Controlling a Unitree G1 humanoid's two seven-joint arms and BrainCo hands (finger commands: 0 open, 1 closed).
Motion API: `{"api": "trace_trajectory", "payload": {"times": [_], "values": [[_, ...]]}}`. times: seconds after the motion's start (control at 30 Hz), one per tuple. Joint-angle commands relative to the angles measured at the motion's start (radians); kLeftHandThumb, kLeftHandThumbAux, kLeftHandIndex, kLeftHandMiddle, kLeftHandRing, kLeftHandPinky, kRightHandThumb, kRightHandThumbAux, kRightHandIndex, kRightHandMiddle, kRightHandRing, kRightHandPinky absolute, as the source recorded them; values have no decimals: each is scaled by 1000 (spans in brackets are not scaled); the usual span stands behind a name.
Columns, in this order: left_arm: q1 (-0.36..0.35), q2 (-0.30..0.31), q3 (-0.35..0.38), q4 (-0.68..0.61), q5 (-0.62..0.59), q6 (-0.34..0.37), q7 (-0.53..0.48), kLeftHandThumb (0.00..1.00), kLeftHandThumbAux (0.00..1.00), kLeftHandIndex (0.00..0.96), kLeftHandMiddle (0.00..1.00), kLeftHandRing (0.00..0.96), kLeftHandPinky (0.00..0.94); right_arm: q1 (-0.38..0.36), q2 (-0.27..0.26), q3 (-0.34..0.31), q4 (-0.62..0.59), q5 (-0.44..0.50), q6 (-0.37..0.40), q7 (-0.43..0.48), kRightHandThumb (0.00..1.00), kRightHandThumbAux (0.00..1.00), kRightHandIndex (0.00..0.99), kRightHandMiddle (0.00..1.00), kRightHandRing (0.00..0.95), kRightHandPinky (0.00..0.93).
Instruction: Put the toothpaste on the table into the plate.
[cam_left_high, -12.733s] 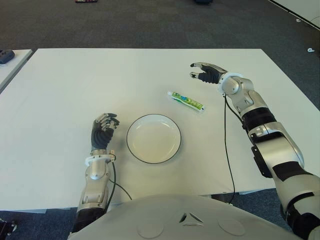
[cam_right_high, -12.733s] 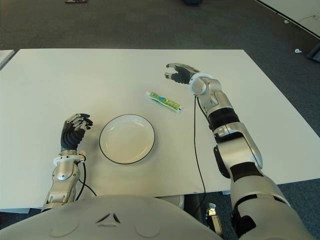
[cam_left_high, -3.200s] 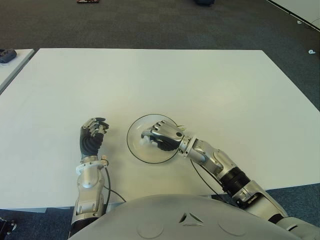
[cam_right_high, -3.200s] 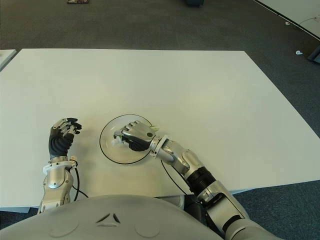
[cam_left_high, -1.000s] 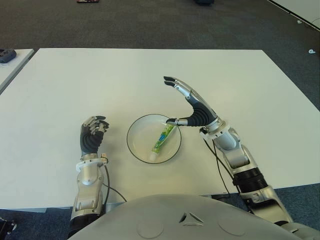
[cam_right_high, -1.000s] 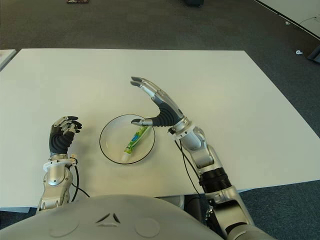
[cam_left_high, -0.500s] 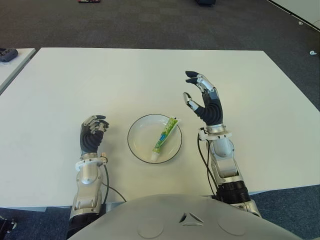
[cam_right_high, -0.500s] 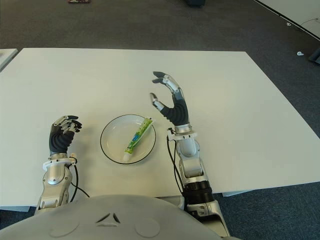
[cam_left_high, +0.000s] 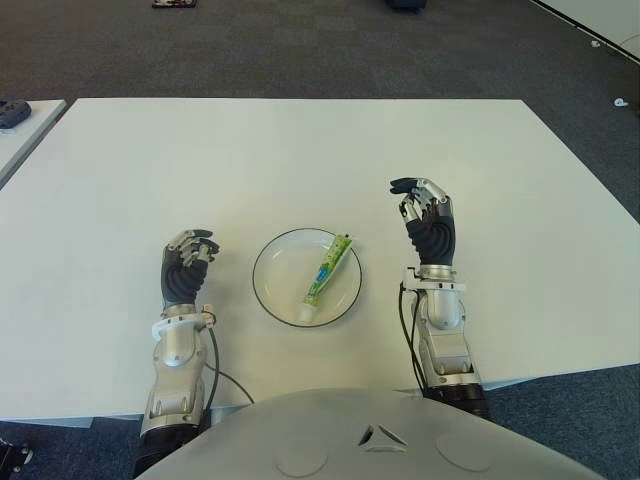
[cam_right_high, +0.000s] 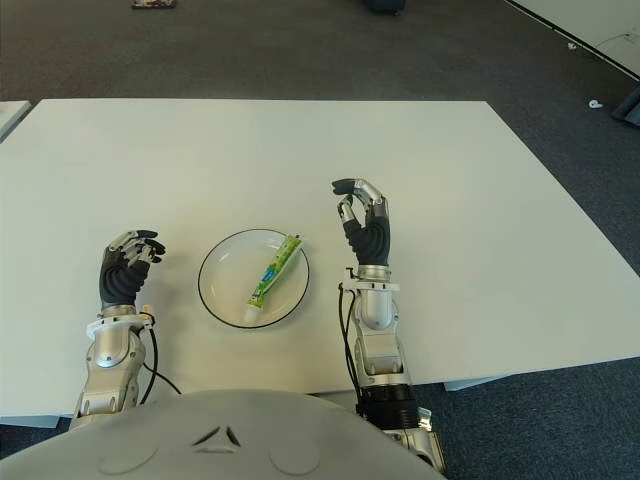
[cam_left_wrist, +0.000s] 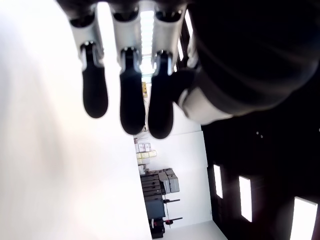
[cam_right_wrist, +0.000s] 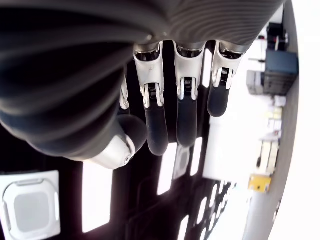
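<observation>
toothpaste (cam_left_high: 326, 276) in plate (cam_left_high: 275, 297) | right hand (cam_left_high: 428, 220) beside it, fingers curled, empty | left hand (cam_left_high: 186, 270) curled, empty

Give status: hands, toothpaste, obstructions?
Left hand curled, empty, left of plate. Right hand curled, empty, right of it. Toothpaste lying in plate. Nothing in the way.
</observation>
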Motion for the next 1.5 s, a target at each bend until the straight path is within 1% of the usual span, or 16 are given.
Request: {"api": "trace_trajectory", "payload": {"times": [0.03,0.23,0.43,0.5,0.67,0.77,0.83,1.0,1.1,1.27,1.5], "values": [[-26,-1,-14,27,12,-7,-3,703,718,430,552,527,500,20,15,-8,1,-30,74,-22,697,733,425,432,414,397],[-32,-3,-19,25,11,5,-8,703,718,430,551,529,499,28,16,-14,21,-31,122,-28,697,733,425,442,422,406],[-35,-5,-25,20,0,21,-11,703,718,430,553,526,502,23,6,-33,87,-18,134,-27,697,733,426,457,433,419],[-37,-4,-29,24,1,16,-10,704,718,430,554,528,506,24,6,-38,99,-14,138,-26,697,732,426,458,436,421],[-46,-3,-38,48,10,-22,-2,704,719,429,552,533,508,25,7,-45,138,-9,119,-29,697,732,426,460,438,417],[-47,-2,-39,48,13,-19,0,703,719,429,553,534,509,19,9,-40,177,-8,78,-34,698,733,426,461,437,425],[-49,-2,-41,49,18,-21,3,702,719,429,553,534,509,16,11,-36,192,-8,65,-36,698,733,426,461,437,430],[-51,-4,-45,43,18,-14,-1,701,718,429,554,537,513,12,16,-29,215,-10,66,-35,698,734,426,448,429,417],[-53,-4,-46,44,17,-14,-2,701,718,429,554,538,511,9,18,-28,225,-13,70,-37,699,734,426,445,426,429],[-54,-6,-45,43,12,-4,-4,701,718,429,552,534,504,3,19,-25,260,-17,43,-45,700,734,425,445,434,461],[-53,-8,-45,37,9,10,-5,702,718,429,551,530,504,-9,21,-25,304,-8,15,-42,701,733,425,441,434,442]]}}
